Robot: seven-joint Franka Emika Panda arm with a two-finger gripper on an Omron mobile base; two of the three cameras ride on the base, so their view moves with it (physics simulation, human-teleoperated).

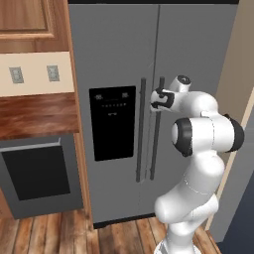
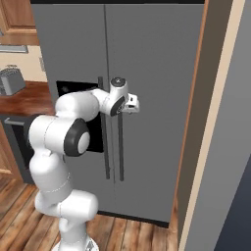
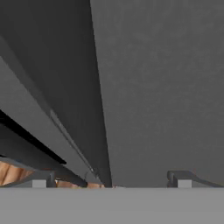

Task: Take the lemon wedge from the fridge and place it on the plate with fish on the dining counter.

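Observation:
The fridge (image 1: 119, 59) (image 2: 157, 59) stands straight ahead with both grey doors shut, so the lemon wedge is hidden. My gripper (image 1: 157, 99) (image 2: 133, 104) is up at the right door's long dark handle (image 1: 158, 139) (image 2: 120, 147), near its upper end. In the hand view the gripper (image 3: 111, 180) is open, its fingertips (image 3: 43, 180) set wide apart, with the dark handle (image 3: 65, 87) running down between them in front of the grey door (image 3: 166, 87). Nothing is gripped. The plate with fish and the dining counter are out of view.
The black dispenser panel (image 1: 113, 121) sits on the left door beside its handle (image 1: 141, 129). Left of the fridge are a wooden counter (image 1: 34, 114), an oven (image 1: 39, 173) and a toaster (image 2: 11, 81). A wall panel (image 2: 220, 147) closes in the right side.

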